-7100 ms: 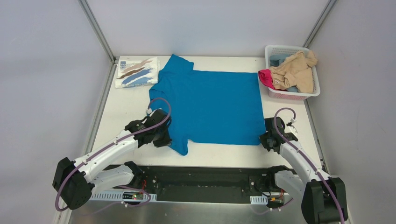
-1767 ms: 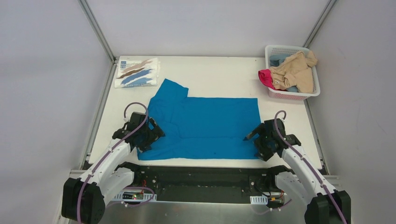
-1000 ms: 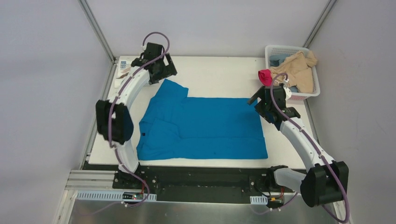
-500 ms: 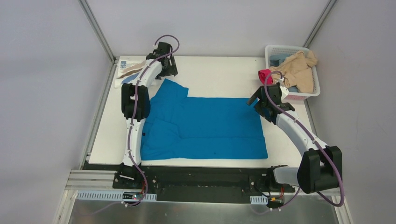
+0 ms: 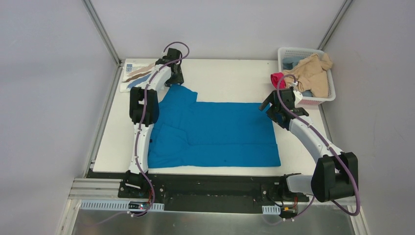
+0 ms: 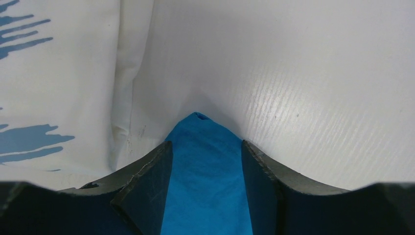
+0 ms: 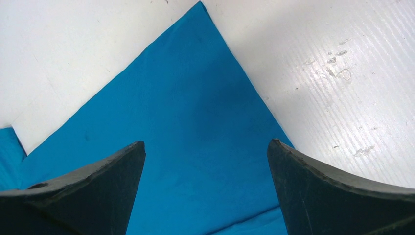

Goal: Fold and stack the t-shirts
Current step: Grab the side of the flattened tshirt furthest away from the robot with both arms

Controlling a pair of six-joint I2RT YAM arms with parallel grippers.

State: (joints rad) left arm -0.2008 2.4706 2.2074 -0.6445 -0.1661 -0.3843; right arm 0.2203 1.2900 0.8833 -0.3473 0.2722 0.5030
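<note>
The bright blue t-shirt (image 5: 215, 132) lies on the table with its near half folded over, one sleeve corner pointing to the back left. My left gripper (image 5: 174, 81) is down at that sleeve corner. In the left wrist view the blue tip (image 6: 205, 186) lies between the half-closed fingers of the left gripper (image 6: 206, 143), which still show a gap. My right gripper (image 5: 269, 108) hovers wide open over the shirt's back right corner (image 7: 186, 107), with nothing between the fingers of the right gripper (image 7: 206, 142). The folded white printed t-shirt (image 5: 139, 76) sits at the back left.
A white mesh basket (image 5: 293, 50) at the back right holds a beige shirt (image 5: 311, 73), a pink one (image 5: 279, 81) hanging over its rim, and a pale-blue one. The printed shirt's edge (image 6: 49, 83) lies just left of the left fingers.
My left gripper has moved toward the back and down onto the blue sleeve corner, its jaws narrowing. The right gripper has moved up and toward the back and opened wide.
</note>
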